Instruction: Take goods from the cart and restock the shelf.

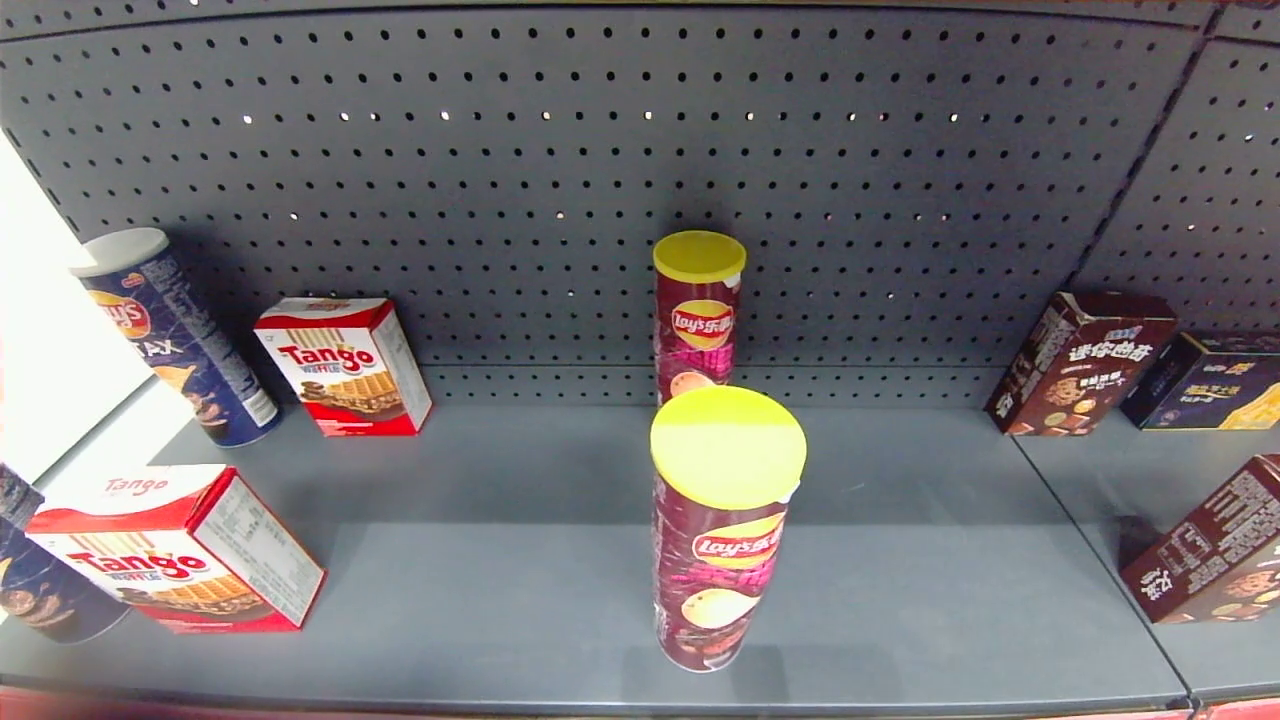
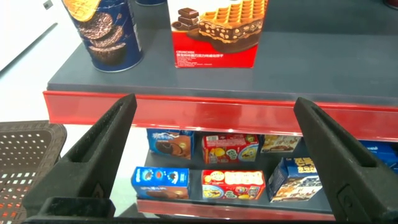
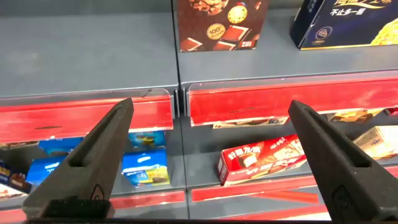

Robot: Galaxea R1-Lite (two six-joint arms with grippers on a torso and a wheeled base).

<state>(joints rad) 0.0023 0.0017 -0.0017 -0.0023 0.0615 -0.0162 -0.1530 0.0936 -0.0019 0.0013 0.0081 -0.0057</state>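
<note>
Two maroon chip cans with yellow lids stand upright on the grey shelf point(image 1: 500, 560): one near the front point(image 1: 720, 530), one at the back by the pegboard point(image 1: 697, 312). My left gripper point(image 2: 211, 162) hangs open in front of the shelf's red edge point(image 2: 186, 107), below a red wafer box point(image 2: 214, 31) and a blue can point(image 2: 109, 34). My right gripper point(image 3: 211, 158) is open too, facing the red shelf edge point(image 3: 261, 102) under a brown cookie box point(image 3: 221, 22). Neither gripper holds anything.
On the shelf's left stand two red wafer boxes point(image 1: 345, 365) point(image 1: 175, 550) and two blue cans point(image 1: 170, 335); brown boxes point(image 1: 1080, 360) point(image 1: 1210, 545) sit at the right. Lower shelves hold small snack boxes point(image 2: 233, 183) point(image 3: 261, 158). A dark basket point(image 2: 25, 155) is beside the left gripper.
</note>
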